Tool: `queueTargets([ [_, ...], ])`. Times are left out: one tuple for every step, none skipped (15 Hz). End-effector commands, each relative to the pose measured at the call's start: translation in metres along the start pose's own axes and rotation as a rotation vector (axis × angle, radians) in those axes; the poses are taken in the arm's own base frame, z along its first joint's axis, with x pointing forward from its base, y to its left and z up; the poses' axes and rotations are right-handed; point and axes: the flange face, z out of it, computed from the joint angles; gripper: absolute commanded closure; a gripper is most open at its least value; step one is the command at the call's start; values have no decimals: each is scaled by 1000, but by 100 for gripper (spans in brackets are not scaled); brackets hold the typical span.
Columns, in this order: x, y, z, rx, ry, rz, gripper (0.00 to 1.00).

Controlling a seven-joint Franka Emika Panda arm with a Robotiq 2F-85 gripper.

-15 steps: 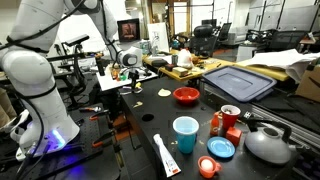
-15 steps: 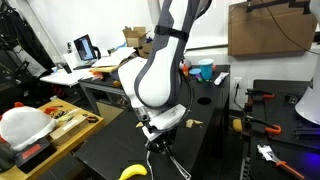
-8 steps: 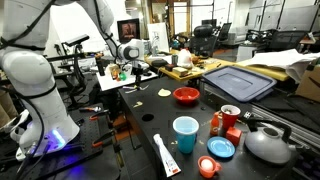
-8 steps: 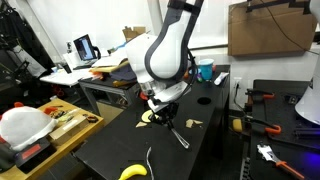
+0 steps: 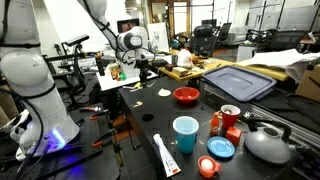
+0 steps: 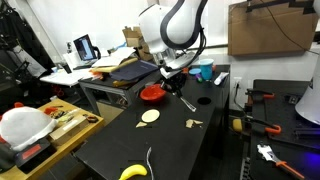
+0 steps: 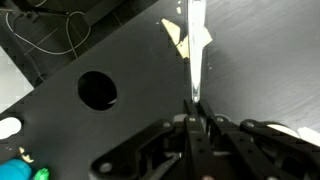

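The slim straight utensil [image 6: 186,101] hangs slanting over the far middle of the matte black tabletop [image 6: 110,145]. It is pinched at its upper end by the gripper [image 6: 172,83], whose jaws are clamped together on it. Whether its lower tip touches the surface cannot be told.

From left to right in that exterior view, the table carries:
- one curved yellow banana-shaped piece [image 6: 132,172]
- one pale round flat slice [image 6: 149,117]
- one glossy red bowl [image 6: 153,93], just beside the gripper
- one small tan angular scrap [image 6: 193,124], near the utensil's low end
- one round dark hole [image 6: 221,101] in the top
- one blue plastic cup [image 6: 204,72], behind the hole

In an exterior view from another place, the gripper [image 5: 139,66] is small and distant, and the utensil is too fine to make out. This view shows the near cluster:
- one white squeeze tube [image 5: 165,156], lying flat
- one red mug [image 5: 229,115]
- one flat blue lid [image 5: 221,148]
- one rounded grey metal kettle [image 5: 268,143]

The wrist view shows the utensil [image 7: 195,50] as a thin, pale, metallic-looking strip. It runs straight up from the closed fingers [image 7: 183,125], with the tan scrap lying on the table beneath it and the hole to its left.
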Motion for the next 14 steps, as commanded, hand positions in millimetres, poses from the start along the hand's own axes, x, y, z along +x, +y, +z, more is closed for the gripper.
queueTargets([
  [19,58,-25,-45,28,24,98],
  [28,74,-29,-63,36,20,98],
  [37,88,-33,-73,40,12,98],
  [45,104,-36,-83,43,-4,98],
  [54,117,-38,-93,46,-22,98],
  [63,131,-41,-95,43,-44,98],
  [72,145,-44,-97,42,-68,98],
  [79,157,-44,-98,41,-93,98],
  [88,170,-45,-86,35,-126,98],
  [95,182,-46,-82,28,-159,98],
  [102,193,-45,-75,20,-198,98],
  [108,204,-44,-68,10,-241,98],
  [114,214,-42,-67,1,-280,98],
  [121,224,-39,-61,-10,-327,98],
])
